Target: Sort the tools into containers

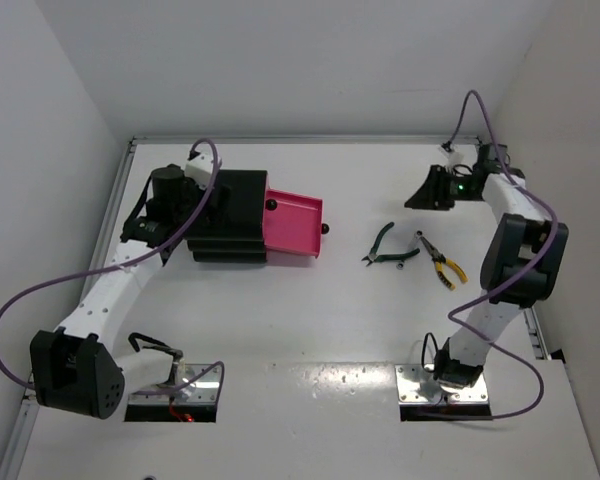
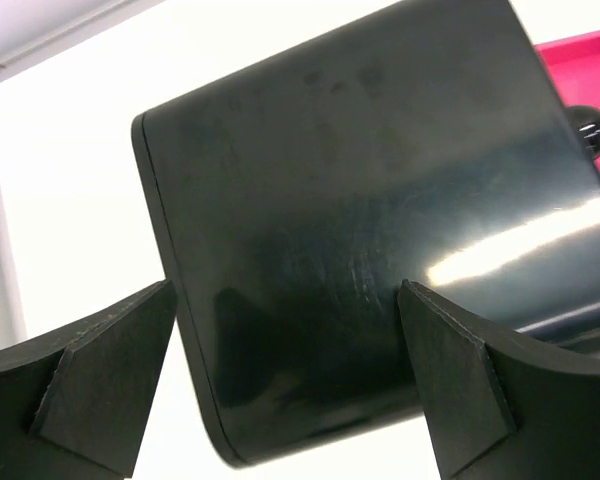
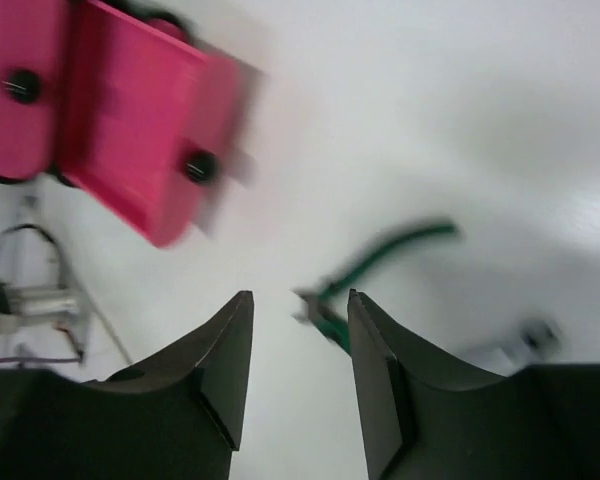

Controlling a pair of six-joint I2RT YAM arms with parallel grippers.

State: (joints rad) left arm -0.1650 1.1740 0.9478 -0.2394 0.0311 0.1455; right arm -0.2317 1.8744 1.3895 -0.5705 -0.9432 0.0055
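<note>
text: none readable | labels: none | numbers: none

robot lab, plain white-walled test enclosure [image 1: 310,70]

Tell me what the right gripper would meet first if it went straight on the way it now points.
Most likely the dark green-handled pliers, lying just ahead of the open right gripper. The view is blurred, so depth is uncertain.
</note>
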